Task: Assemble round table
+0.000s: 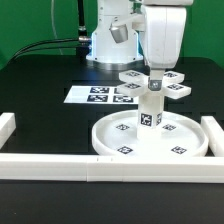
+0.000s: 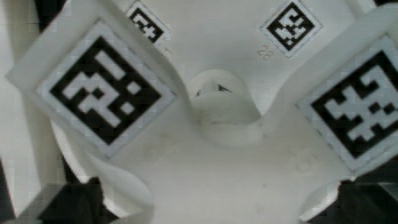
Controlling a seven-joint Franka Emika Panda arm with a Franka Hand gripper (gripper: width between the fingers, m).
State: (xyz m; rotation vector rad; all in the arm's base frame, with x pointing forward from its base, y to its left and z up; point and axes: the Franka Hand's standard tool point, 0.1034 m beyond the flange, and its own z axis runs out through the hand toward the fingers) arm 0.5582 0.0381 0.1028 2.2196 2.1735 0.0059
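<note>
The wide rimmed disc (image 1: 108, 141) lies on the black table near the front. The short cylinder post (image 1: 150, 113) stands upright at its centre. The cross-shaped flat piece (image 1: 178, 92) sits level on top of the post, its tagged arms spread out. My gripper (image 1: 153, 80) comes straight down onto the middle of the cross and is open. In the wrist view the cross (image 2: 214, 150) fills the frame, with large tags on its arms and the post's side showing between two arms. My gripper (image 2: 217, 200) is open, with its dark fingers (image 2: 68, 198) at both sides.
The marker board (image 1: 96, 95) lies behind the disc toward the exterior view's left. Long white border rails run along the front (image 1: 90, 166), the exterior view's left (image 1: 7, 128) and right (image 1: 213, 135). The robot base (image 1: 108, 42) stands at the back.
</note>
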